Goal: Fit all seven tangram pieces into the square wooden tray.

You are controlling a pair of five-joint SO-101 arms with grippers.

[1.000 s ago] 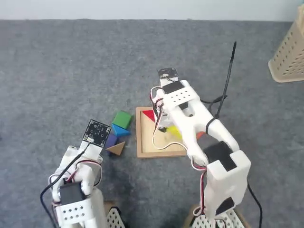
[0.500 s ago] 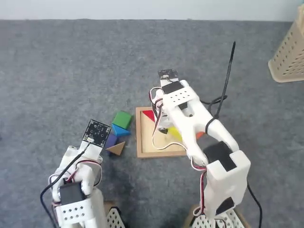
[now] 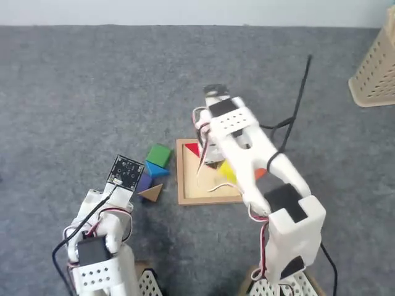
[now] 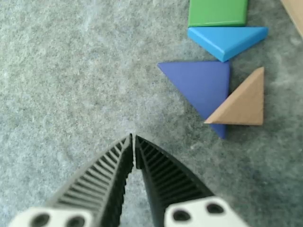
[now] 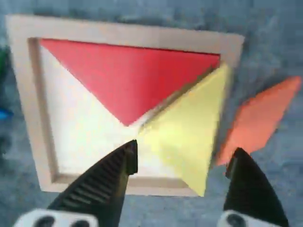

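Within the wooden tray [image 5: 142, 34], a red triangle [image 5: 128, 75] touches a yellow triangle [image 5: 189, 137].

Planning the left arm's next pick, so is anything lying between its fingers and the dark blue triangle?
Nothing visible. Bare carpet runs from the left gripper to the dark blue triangle; the tan triangle sits against its far side, not in between.

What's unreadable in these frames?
High view: the right arm covers much of the square wooden tray, so the yellow triangle and orange piece barely show.
Right wrist view: blur leaves the orange piece's outline, and whether the yellow triangle lies flat, unclear.
Left wrist view: the green block is cut off by the picture's edge.
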